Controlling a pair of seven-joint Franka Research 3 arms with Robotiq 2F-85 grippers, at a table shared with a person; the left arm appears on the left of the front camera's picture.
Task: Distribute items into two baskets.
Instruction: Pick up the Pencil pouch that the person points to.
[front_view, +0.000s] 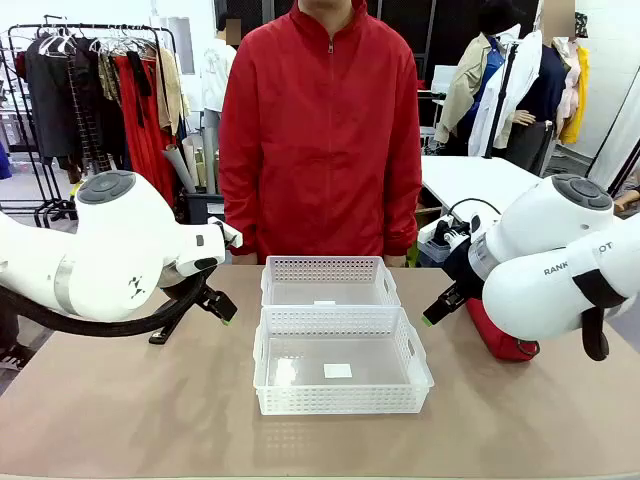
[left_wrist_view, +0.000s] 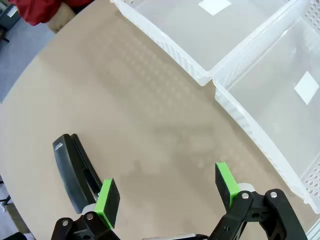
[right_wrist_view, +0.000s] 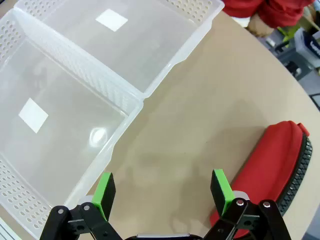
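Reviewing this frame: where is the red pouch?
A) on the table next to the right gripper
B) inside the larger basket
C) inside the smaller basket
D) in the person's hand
A: the red pouch lies on the table, just beside the open right gripper.

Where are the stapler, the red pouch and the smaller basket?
stapler (left_wrist_view: 70, 167), left wrist view, middle of its black top.
red pouch (right_wrist_view: 272, 160), right wrist view, its fabric side.
smaller basket (front_view: 325, 268), front view, its far lattice wall.
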